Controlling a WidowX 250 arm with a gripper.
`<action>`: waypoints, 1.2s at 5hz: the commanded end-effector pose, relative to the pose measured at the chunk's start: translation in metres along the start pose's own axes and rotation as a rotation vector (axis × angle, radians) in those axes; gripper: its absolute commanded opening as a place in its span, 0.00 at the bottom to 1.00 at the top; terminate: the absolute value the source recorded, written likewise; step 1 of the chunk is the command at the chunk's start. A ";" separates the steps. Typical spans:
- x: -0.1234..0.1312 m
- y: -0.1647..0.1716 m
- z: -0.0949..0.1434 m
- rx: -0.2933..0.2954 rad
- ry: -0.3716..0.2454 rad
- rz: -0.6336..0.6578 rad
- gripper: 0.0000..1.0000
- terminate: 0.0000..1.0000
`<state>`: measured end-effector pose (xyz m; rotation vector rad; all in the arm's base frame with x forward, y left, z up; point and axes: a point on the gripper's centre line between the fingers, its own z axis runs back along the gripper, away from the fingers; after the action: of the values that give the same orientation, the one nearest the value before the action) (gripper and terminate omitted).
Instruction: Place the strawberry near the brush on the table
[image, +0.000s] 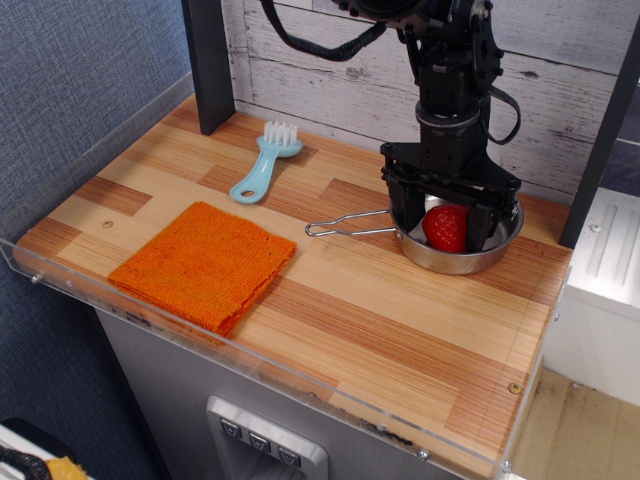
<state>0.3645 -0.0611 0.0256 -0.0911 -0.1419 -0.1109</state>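
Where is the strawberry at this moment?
The strawberry lies inside the steel pan at the right rear of the table, between the fingers of the gripper, far from the brush.

Gripper (447, 226) low in the steel pan (505, 238), jaws straddling the strawberry (446, 228), brush (266, 162) well apart

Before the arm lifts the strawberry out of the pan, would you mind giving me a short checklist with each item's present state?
1. Gripper straddles the strawberry: ok.
2. Fingers firmly shut on the strawberry: cannot tell.
3. Strawberry sits inside the steel pan: ok.
4. Bare table beside the brush for the drop: ok.
5. Orange cloth lies apart from the brush: ok.
6. Pan's wire handle points toward the route; lift above it first: not ok until raised.
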 end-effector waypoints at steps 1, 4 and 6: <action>0.009 -0.002 0.029 -0.020 -0.094 -0.003 0.00 0.00; -0.007 0.074 0.106 0.087 -0.276 0.142 0.00 0.00; -0.008 0.141 0.072 0.144 -0.178 0.224 0.00 0.00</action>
<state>0.3623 0.0863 0.0626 0.0149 -0.2582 0.1356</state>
